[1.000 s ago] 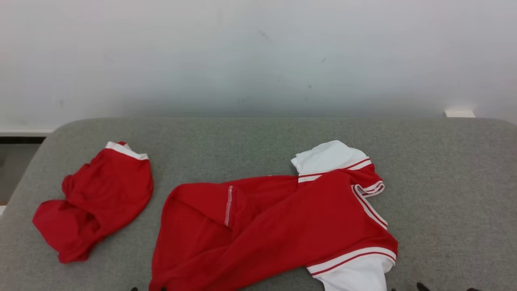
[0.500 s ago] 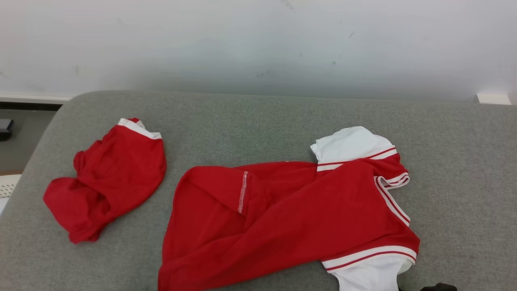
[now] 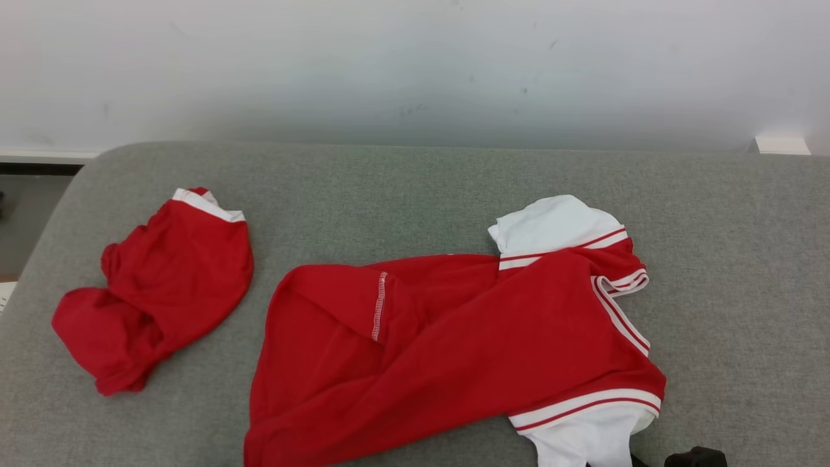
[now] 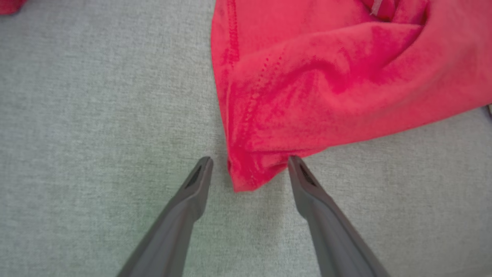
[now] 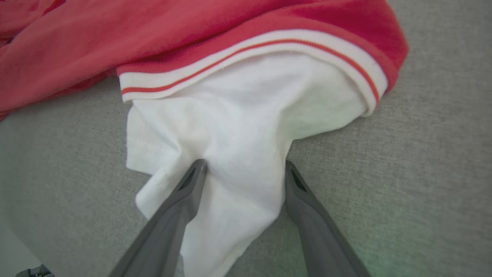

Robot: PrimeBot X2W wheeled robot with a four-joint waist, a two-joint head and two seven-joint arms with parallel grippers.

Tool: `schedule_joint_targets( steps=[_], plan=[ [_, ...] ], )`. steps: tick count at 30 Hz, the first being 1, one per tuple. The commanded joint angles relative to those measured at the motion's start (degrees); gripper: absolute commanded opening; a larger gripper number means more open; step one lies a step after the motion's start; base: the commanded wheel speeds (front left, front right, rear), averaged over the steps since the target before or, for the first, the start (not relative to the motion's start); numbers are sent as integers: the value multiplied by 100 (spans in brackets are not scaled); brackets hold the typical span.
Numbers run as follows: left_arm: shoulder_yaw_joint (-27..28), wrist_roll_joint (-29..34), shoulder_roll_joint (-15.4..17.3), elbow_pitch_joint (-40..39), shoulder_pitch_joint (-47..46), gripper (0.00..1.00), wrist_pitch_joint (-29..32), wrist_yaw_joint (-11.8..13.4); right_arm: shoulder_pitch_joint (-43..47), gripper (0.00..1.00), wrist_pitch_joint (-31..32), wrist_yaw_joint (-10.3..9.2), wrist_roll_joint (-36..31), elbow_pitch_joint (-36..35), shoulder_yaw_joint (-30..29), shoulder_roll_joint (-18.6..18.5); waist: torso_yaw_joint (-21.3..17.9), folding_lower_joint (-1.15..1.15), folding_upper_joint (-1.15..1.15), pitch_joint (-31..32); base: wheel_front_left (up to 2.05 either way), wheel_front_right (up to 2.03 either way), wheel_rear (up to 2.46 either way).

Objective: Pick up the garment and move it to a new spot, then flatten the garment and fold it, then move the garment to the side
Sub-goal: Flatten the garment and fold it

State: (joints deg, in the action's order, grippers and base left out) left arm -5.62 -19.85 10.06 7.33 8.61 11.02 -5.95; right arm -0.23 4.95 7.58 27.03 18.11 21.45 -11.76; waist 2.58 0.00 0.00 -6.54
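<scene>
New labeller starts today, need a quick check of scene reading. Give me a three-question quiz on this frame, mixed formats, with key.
1. Multiple choice: which part of the red shirt lies under the right gripper?
A) white sleeve
B) neckline
C) button strip

2. True or false: the left gripper is shut on the shirt's red corner.

3. Fill in: in the head view, the smaller red garment lies on the grey cushion to the shirt's ____.

Key:
1. A.
2. False. Its jaws stand open, with the corner between the fingers.
3. Left, apart from the shirt.
</scene>
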Motion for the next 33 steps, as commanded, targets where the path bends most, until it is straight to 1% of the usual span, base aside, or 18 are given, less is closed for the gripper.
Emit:
schedule_joint_targets(
  steps=[1, 2, 4, 6, 7, 8, 9, 12, 14, 18, 21, 24, 28, 31, 33],
  plan=[
    [-5, -49, 23, 46, -65, 100, -41, 0, 41, 100, 56, -17, 36, 171, 47, -43, -8, 0, 0, -6, 0, 0, 0],
    [-24, -72, 10, 62, -79, 100, -50, -5, 40, 100, 68, -17, 49, 181, 74, -47, -10, 0, 0, -15, 0, 0, 0],
    [-91, -150, -32, 87, -104, 39, -4, -39, 33, 100, 135, -17, 97, 209, 158, -36, -3, 0, 0, -25, 0, 0, 0],
    [-118, -182, -15, 108, -137, 0, -12, -48, 16, 100, 218, -17, 190, 261, 254, -7, 6, 0, 0, -27, 0, 0, 0],
    [-137, -203, 0, 120, -148, 0, -26, -50, 1, 95, 272, -17, 279, 307, 295, 16, 9, 0, 0, -26, 0, 0, 0],
    [-142, -213, 14, 126, -163, 0, -40, -56, -41, 87, 330, -17, 304, 357, 352, 11, 12, 0, 0, -25, 0, 0, 0],
    [-144, -222, 29, 139, -172, 0, -53, -61, -83, 67, 373, -15, 337, 395, 421, 2, 14, 0, 0, -19, 0, 0, 0],
    [-178, -261, 65, 157, -231, 0, -42, -79, -239, 0, 357, 6, 643, 421, 545, 47, 16, 0, 0, 35, 0, 0, 0],
    [-225, -371, 51, 111, -266, 0, -13, -102, -334, 0, 257, 5, 942, 307, 557, -7, 11, 0, 0, 81, 0, 0, 0],
    [-237, -874, -27, -196, -315, 0, 98, -129, -524, 0, -38, -8, 1712, -227, 217, -248, -58, 0, 0, 180, 0, 0, 0],
    [-256, -1428, 34, -749, -363, 0, 321, -158, -523, 0, -99, -8, 2206, -861, 3, -512, -145, 0, 0, 257, 0, 0, 0],
    [-282, -2169, 176, -1593, -467, 0, 599, -160, -463, 0, -75, -8, 2700, -1710, -316, -935, -231, 0, 0, 318, 0, 0, 0],
    [-160, -3073, 373, -2669, -677, 0, 885, -159, -349, 0, -113, -8, 3180, -2802, -1068, -1374, -363, 0, 0, 417, 0, 0, 0],
    [17, -3634, 425, -3300, -909, 0, 1031, -160, -295, 0, -41, -8, 3420, -3579, -1717, -1651, -477, 0, 0, 492, 0, 0, 0],
    [174, -3917, 450, -3649, -1093, 0, 1120, -113, -292, 0, 72, -8, 3608, -4067, -2150, -1767, -542, 0, 0, 535, 0, 0, 0]
  ],
)
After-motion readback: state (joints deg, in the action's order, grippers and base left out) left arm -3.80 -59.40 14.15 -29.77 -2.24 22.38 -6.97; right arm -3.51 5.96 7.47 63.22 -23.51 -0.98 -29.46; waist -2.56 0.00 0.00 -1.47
